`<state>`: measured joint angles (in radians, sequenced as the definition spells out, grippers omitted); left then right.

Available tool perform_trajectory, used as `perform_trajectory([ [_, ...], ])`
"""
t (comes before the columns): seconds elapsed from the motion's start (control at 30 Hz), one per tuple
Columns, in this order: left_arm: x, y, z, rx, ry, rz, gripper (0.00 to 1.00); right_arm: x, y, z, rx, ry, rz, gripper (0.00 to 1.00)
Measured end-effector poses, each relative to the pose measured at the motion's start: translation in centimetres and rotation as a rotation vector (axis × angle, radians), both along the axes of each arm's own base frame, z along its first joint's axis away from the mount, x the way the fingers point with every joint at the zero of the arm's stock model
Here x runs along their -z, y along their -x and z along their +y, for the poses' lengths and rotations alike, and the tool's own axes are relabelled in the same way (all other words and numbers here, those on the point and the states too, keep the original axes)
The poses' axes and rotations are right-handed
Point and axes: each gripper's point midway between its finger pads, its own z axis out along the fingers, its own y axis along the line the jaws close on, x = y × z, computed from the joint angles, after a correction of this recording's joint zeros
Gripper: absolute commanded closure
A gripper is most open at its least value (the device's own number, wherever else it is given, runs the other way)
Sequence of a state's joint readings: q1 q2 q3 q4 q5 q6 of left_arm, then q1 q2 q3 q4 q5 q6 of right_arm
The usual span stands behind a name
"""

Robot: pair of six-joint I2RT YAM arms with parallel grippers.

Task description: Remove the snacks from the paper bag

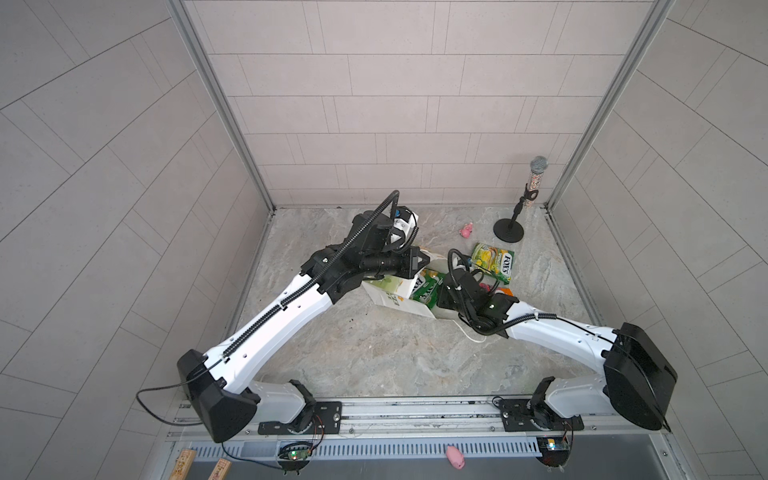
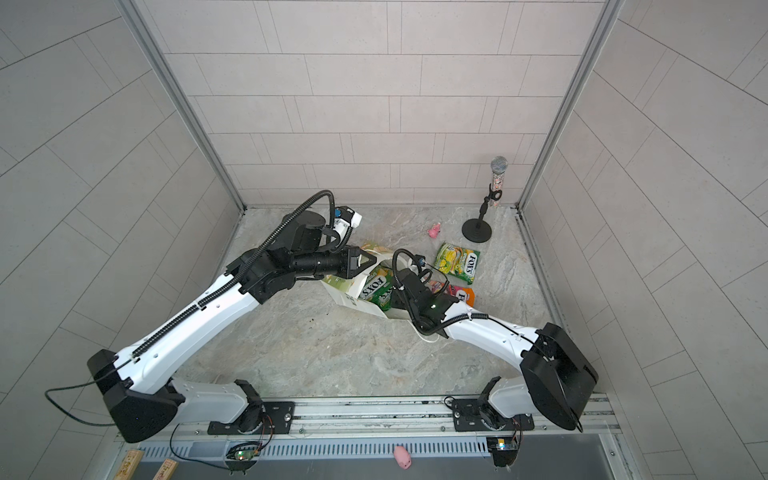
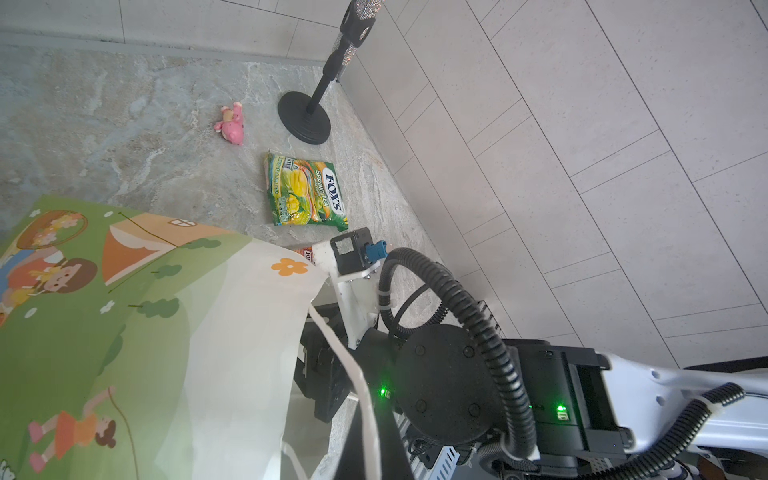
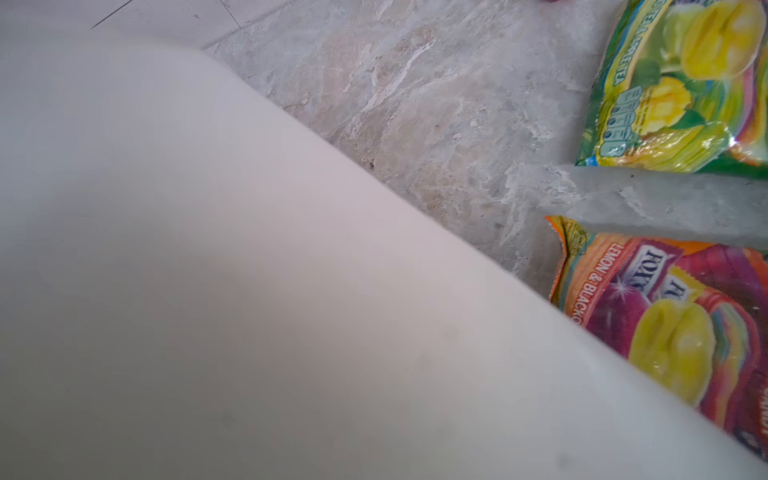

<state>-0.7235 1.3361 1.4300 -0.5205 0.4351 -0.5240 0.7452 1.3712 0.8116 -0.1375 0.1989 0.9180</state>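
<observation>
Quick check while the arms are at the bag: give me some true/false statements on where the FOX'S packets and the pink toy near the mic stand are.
1. A yellow-green FOX'S packet lies on the table, outside the paper bag. True.
2. The red-orange FOX'S packet is inside the paper bag. False: it lies on the table beside the bag.
3. A green FOX'S packet shows in the bag's mouth. True.
4. The pink toy rests on the microphone stand base. False: it lies on the table, apart from the base.
</observation>
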Motion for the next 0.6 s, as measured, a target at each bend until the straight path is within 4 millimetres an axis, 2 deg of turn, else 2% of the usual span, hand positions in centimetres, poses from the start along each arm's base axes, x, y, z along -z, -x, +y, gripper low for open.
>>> perform_trajectory([
  [0.17,0.0,-0.2,0.1,-0.013,-0.006,-0.005,1.0,1.1,0.1,0.1,0.009,0.003,0.031,0.7],
  [0.33,0.1,-0.6,0.3,-0.036,-0.017,-0.015,1.0,1.2,0.4,0.6,-0.007,-0.02,0.049,0.69],
  [0.6,-0.1,-1.6,0.8,-0.094,-0.026,-0.045,1.0,-0.4,1.4,1.5,-0.062,-0.088,0.042,0.69],
])
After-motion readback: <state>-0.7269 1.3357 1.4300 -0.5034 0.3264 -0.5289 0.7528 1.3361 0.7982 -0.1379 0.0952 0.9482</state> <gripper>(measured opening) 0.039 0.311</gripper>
